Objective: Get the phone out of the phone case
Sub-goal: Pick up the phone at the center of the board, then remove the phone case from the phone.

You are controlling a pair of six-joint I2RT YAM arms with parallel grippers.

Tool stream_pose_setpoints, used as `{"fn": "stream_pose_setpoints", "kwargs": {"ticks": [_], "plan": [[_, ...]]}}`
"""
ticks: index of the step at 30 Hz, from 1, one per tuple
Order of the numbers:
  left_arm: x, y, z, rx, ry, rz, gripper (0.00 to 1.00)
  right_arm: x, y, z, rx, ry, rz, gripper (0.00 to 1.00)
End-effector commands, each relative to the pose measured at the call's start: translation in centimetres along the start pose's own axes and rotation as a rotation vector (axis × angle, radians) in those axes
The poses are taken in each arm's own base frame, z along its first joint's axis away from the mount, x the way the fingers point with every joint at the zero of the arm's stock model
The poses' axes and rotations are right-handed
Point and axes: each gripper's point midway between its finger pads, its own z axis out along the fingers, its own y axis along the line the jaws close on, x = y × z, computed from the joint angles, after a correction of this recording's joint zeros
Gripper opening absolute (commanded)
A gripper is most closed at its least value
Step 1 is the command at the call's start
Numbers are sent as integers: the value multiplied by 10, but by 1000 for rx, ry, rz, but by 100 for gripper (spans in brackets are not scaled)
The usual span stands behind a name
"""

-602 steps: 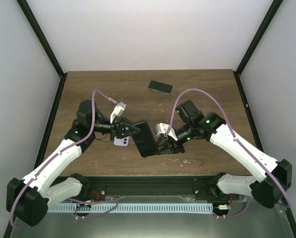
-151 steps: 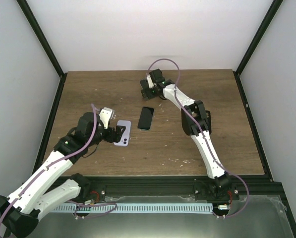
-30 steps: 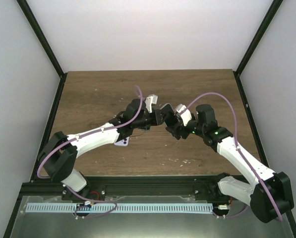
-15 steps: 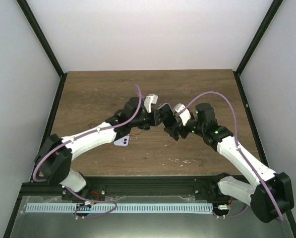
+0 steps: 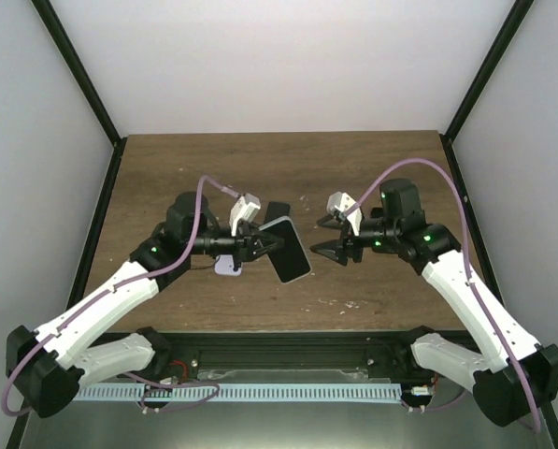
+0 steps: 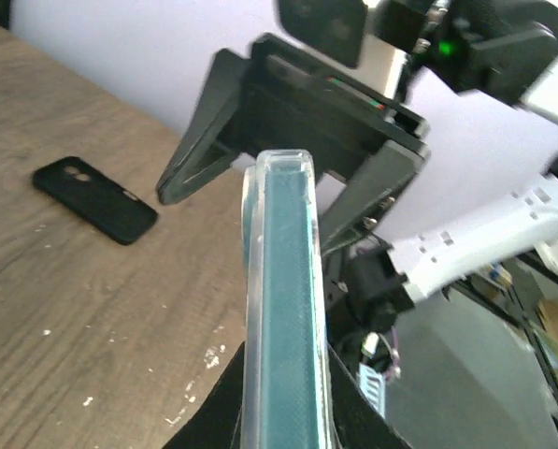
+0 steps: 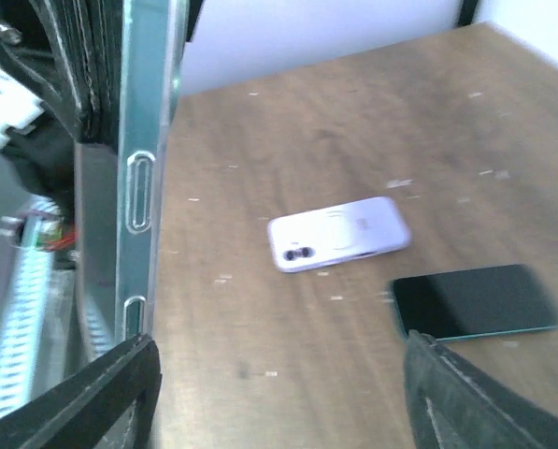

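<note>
My left gripper [image 5: 263,245] is shut on a teal phone in a clear case [image 5: 286,249] and holds it above the table. In the left wrist view the cased phone [image 6: 285,281] stands edge-on between my fingers [image 6: 224,398]. My right gripper [image 5: 323,238] is open and empty, just right of the phone and apart from it. Its fingers [image 7: 106,393] frame the right wrist view, where the case edge [image 7: 140,178] with its button cut-outs shows at the left.
A lilac phone [image 5: 226,267] lies camera-side up on the wooden table [image 5: 391,168], under my left gripper; it also shows in the right wrist view [image 7: 339,234]. A dark phone [image 7: 473,299] lies beside it. A black case or phone [image 6: 93,198] lies farther off.
The two grippers were together at the table's middle. Now the left has drawn back left with the cased phone, and the right has moved right and stands open.
</note>
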Motion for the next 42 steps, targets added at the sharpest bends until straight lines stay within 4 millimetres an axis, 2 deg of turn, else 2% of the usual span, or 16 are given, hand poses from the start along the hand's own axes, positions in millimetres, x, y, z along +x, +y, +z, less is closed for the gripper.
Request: {"fn": "stream_pose_setpoints", "kwargs": {"ticks": [1,5,13,18,21,24,29,32,33,35,42], "plan": [[7,-37,-11,176,23,153,0,-2,49,-5,-285,-20,54,68],[15,-39,-11,213,32,156,0,-3,70,-4,-401,-42,49,63],[14,-40,-13,206,8,170,0,-2,97,-3,-500,-42,2,65],[12,-43,-17,206,-19,194,0,8,92,9,-475,-16,45,61],[12,-41,-16,196,-21,195,0,11,91,16,-492,5,52,52],[12,-39,-16,185,-27,195,0,9,94,21,-519,21,43,35],[10,-38,-18,162,-40,198,0,2,92,23,-511,30,20,14],[11,-35,-19,141,-32,196,14,-1,90,22,-496,40,5,7],[12,-34,-19,137,-27,197,21,-2,89,21,-489,45,-2,6],[13,-34,-19,134,-17,202,30,-3,88,20,-477,58,-9,5],[18,-36,-20,143,5,217,32,-10,86,19,-467,61,-8,4]]}}
